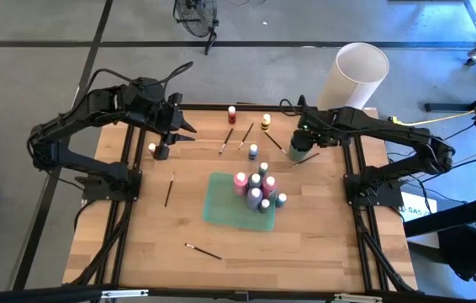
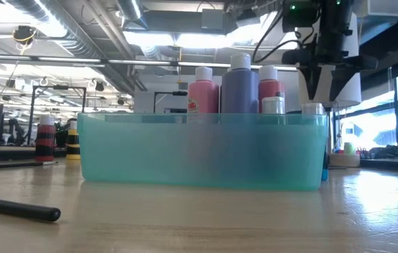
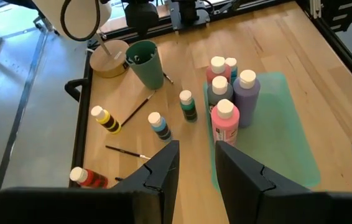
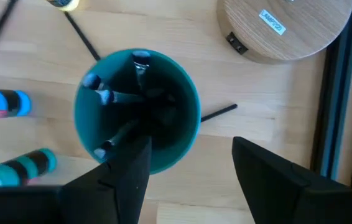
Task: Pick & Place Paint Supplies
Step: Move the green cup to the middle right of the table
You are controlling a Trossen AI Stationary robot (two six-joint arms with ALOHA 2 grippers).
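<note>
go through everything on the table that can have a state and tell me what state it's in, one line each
green tray: flat on the table, holding several upright bottles.
pink bottle: upright in the tray, capped.
teal cup: upright, brushes standing inside.
red bottle: upright on the table, outside the tray.
brush: lying loose on the table.
right gripper: open, above the teal cup, empty.
left gripper: open, empty, off the tray.

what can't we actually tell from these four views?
- Tray contents, low view: the frosted wall blurs the bottles' lower halves.
- Teal cup, right wrist view: dark inside, so the brush count is unclear; the right gripper hangs over its rim.
- Bottle labels, high view: too small to read.
- Left gripper, left wrist view: nothing visible between its fingers; the finger bases are cut off by the edge.
</note>
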